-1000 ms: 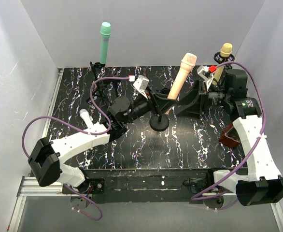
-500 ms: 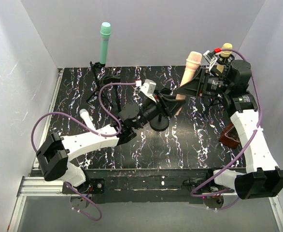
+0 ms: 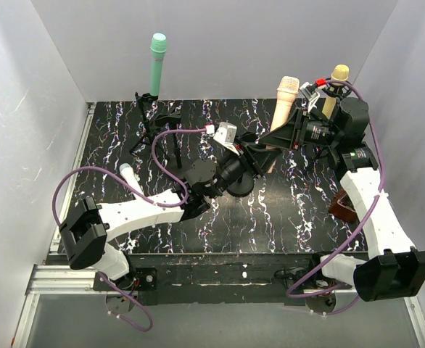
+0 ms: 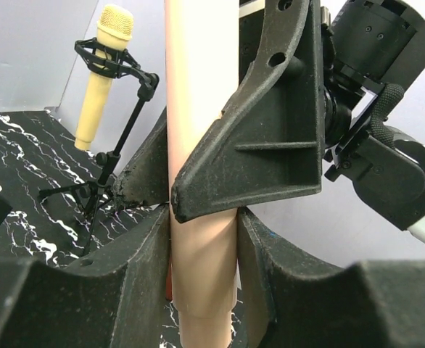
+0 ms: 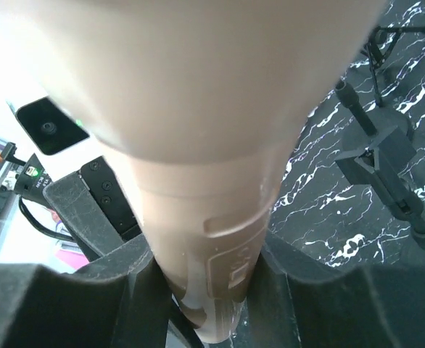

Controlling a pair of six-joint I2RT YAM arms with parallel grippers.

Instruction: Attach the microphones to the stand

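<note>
- Peach-pink plastic is filling both wrist views: the peach-pink microphone (image 3: 286, 98) is standing almost upright, head up, right of centre over the black marbled surface (image 3: 285, 217).
- The left gripper (image 3: 258, 154) is reaching in from the near left and is closed around the lower body of this microphone. In the left wrist view, its fingers (image 4: 151, 283) are pressing close on both sides.
- The right gripper (image 3: 276, 136) is coming in from the right and clamping the same microphone higher up the body, just above the left one. Its fingers (image 5: 107, 286) are hugging both sides in the right wrist view.
- The microphone's lower end is not touching the surface.
- A round-based stand (image 3: 238, 188) is sitting just near of the two grippers, partly hidden by the left arm.
- The teal-green microphone (image 3: 157, 64) is standing upright in a tripod stand (image 3: 149, 119) at the far left.
- The yellow-tan microphone (image 4: 101, 80) is sitting clipped in another tripod stand (image 4: 100, 185) at the far right, just behind the right arm.
- The white microphone (image 3: 128, 174) is lying on the surface at the left, beside the left arm.
</note>
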